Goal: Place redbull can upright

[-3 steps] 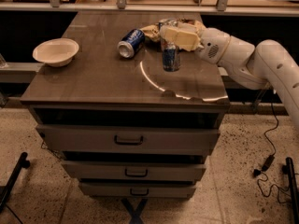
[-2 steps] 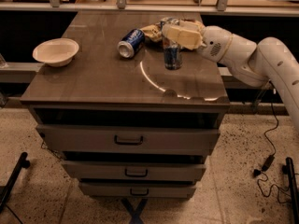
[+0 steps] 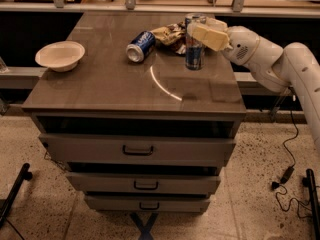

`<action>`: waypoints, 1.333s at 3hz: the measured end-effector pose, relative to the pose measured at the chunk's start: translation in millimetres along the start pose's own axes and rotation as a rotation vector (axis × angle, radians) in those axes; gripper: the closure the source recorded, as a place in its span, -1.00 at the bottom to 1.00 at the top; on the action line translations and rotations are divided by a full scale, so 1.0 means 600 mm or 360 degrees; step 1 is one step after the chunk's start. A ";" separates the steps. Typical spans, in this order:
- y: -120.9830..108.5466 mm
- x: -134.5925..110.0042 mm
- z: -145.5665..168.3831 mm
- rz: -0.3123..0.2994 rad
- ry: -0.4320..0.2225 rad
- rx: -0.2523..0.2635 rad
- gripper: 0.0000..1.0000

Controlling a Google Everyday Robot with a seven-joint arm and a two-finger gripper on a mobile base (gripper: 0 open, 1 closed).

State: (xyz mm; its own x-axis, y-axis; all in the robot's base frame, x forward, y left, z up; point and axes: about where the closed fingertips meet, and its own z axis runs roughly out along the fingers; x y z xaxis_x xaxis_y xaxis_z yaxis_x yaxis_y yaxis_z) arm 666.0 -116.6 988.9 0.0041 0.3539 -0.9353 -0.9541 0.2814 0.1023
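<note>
- The gripper [image 3: 200, 29] is seen at the upper part of the redbull can [image 3: 194, 56], carried in from the right on a white arm [image 3: 270, 59]; it is clamped on the can
- The redbull can is held upright toward the back right of the table [image 3: 125, 91], its base seemingly a little above the top; a hold high on the can is judged to leave the base free to be set flat
- A snack bag [image 3: 169, 34] lies just beside it on the left, and a blue can [image 3: 140, 46] is laid on its side beyond that
- A bowl [image 3: 60, 55] is set well apart, near the left edge
- The right edge is near the can and open top is left in front, so a withdrawal to the right is judged least hindered
</note>
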 end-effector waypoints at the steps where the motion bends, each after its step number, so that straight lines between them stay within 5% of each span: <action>1: -0.013 -0.007 -0.030 -0.0045 -0.0088 0.0028 1.00; 3: -0.032 0.002 -0.086 -0.0130 -0.0211 0.0069 1.00; 4: -0.037 0.019 -0.100 -0.0156 -0.0223 0.0047 0.72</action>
State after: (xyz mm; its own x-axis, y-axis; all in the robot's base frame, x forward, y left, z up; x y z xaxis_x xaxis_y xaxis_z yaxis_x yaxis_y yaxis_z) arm 669.1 -172.1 955.7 0.1404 0.4438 -0.8851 -0.9379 0.3460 0.0248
